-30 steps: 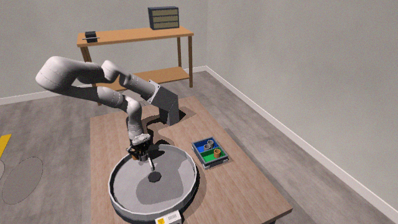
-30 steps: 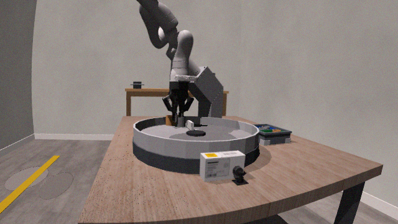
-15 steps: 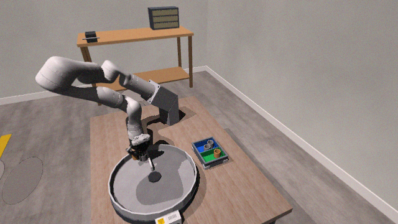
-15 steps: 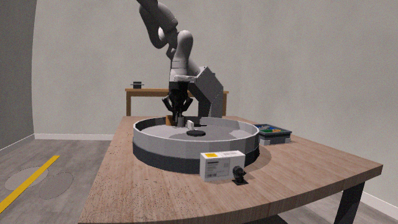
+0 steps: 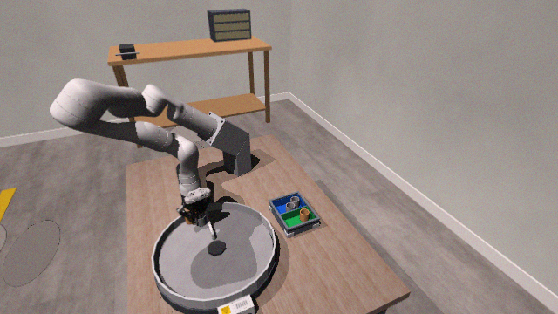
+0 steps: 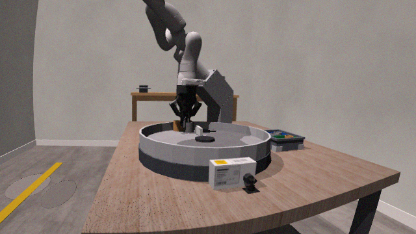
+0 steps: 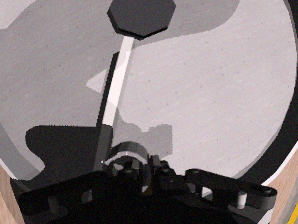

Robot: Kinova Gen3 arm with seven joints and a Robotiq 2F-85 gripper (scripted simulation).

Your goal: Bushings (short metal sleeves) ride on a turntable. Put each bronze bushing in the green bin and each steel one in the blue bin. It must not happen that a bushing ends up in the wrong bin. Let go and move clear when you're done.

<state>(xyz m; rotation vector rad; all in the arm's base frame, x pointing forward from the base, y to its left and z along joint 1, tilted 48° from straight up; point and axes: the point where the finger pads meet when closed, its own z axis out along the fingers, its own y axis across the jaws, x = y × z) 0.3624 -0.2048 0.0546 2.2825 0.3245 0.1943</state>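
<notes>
Metal should make the short grey steel bushing stiff, light and a little slippery; its rim or outer wall, gripped squarely, looks the best hold. It stands at eleven o'clock on the pale grey round turntable, top view, beside the orange-brown bronze bushing. The black two-finger gripper is down there, its fingers nearly closed; whether they pinch the steel wall, I cannot tell.

The turntable's smooth floor could let a nudged bushing slide. At two o'clock, the blue bin holds two grey bushings, the green bin one bronze. A wooden bench stands at twelve o'clock against a plain grey wall.
</notes>
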